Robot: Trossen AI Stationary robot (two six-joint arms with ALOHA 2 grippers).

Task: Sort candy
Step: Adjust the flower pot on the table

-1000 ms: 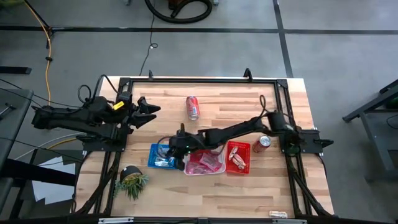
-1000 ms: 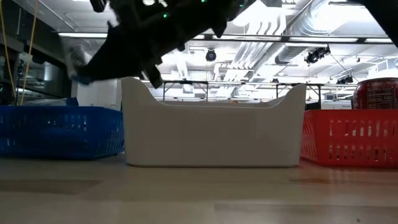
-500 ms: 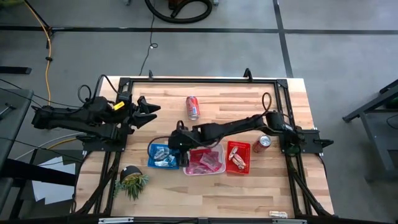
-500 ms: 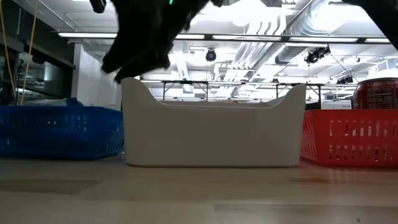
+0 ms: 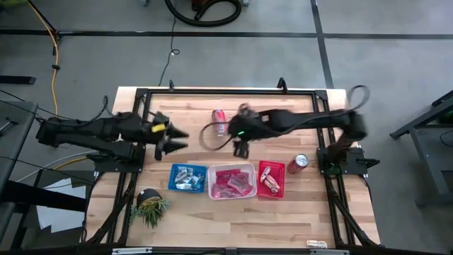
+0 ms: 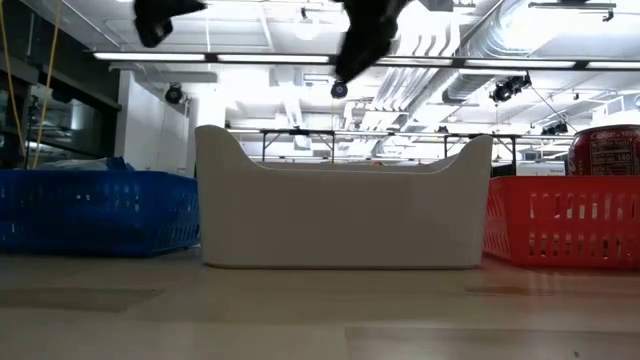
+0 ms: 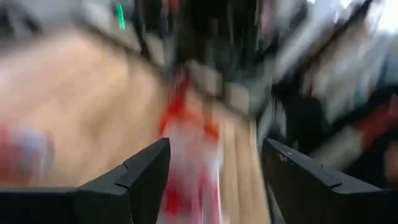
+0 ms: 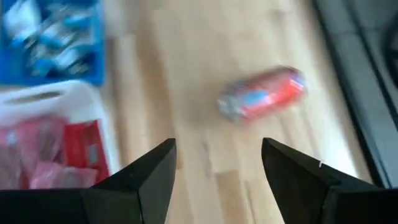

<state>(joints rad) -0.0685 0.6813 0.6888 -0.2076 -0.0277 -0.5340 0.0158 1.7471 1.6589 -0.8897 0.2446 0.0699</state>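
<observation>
I am holding my right jaws (image 5: 241, 147) spread and empty above the worktop (image 5: 283, 205), beside a lying soda can (image 5: 219, 122). My left jaws (image 5: 173, 138) are gaping, gripping nothing. The candy (image 5: 232, 184) is lying in the blue, white and red trays.

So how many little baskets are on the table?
3, in a row: blue basket nearest the left arm's side, white basket in the middle, red basket beside it. None look hidden.
</observation>
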